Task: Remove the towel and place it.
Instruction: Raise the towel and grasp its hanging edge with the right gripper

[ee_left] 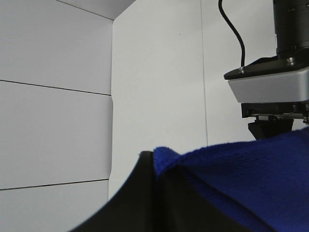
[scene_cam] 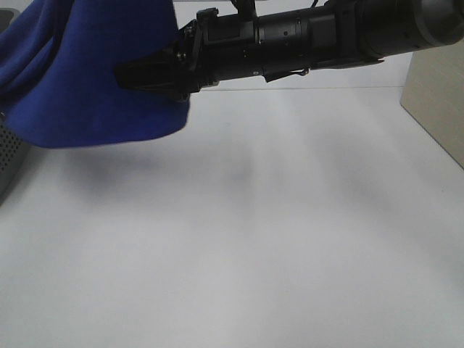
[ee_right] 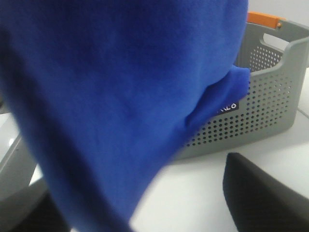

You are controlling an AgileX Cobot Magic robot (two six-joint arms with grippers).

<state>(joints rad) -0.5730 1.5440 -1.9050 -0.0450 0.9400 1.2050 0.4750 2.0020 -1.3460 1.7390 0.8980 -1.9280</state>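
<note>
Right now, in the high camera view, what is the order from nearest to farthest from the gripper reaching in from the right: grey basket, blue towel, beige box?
1. The towel, upper left, right at the right gripper.
2. The grey basket, at the left edge.
3. The beige box, at the far right edge.

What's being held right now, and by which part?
The towel, pinched at an edge by the left gripper. The right gripper is at the towel too, but does not grip it yet.
</note>
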